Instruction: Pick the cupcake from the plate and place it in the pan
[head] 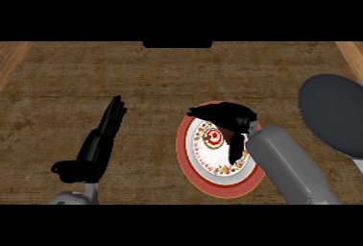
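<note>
We are looking steeply down on the brown bench (156, 77). Our right hand (228, 117) is curling over the far part of the plate (212, 185), a white round with a red rim lying toward the bench's near edge, right of centre. The cupcake (211, 138) is showing just under the fingers (236, 146); we cannot tell whether they are touching it. The dark grey pan (333, 115) is sitting at the bench's right edge, apart from the plate. Our left hand (106, 127) is resting open toward the near left, fingers straight.
</note>
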